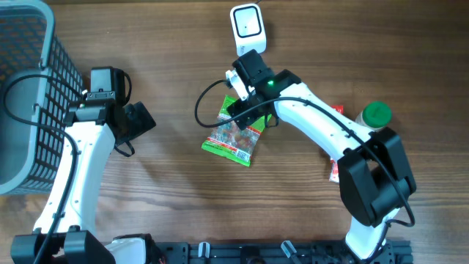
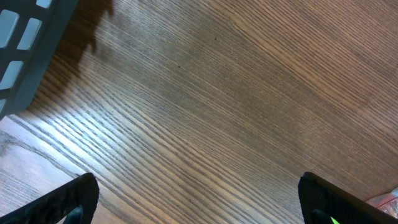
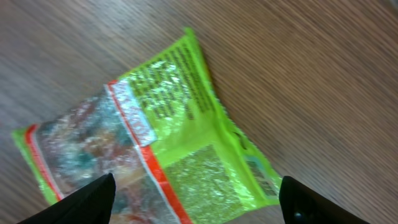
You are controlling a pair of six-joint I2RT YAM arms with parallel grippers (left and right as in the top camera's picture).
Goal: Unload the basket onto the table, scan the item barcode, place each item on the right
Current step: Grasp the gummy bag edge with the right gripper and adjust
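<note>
Wooden bench (image 1: 168, 183) on my feed, green candy bag (image 1: 236, 139) lying flat mid-bench right under my right claw (image 3: 196, 202), jaws apart and gripping nothing, left claw (image 2: 199, 199) wide open beside the basket (image 1: 29, 95).

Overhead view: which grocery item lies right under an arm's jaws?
The green snack bag, flat beneath the right arm's jaws; the green-capped bottle and red packet sit farther off, near that arm's base.

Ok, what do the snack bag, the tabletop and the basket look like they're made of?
Snack bag: thin glossy plastic film, crinkled and glinting, partly clear.
Tabletop: wood or a wood-look laminate, with straight grain and a soft sheen.
Basket: probably moulded grey plastic, with a matte open grid.
</note>
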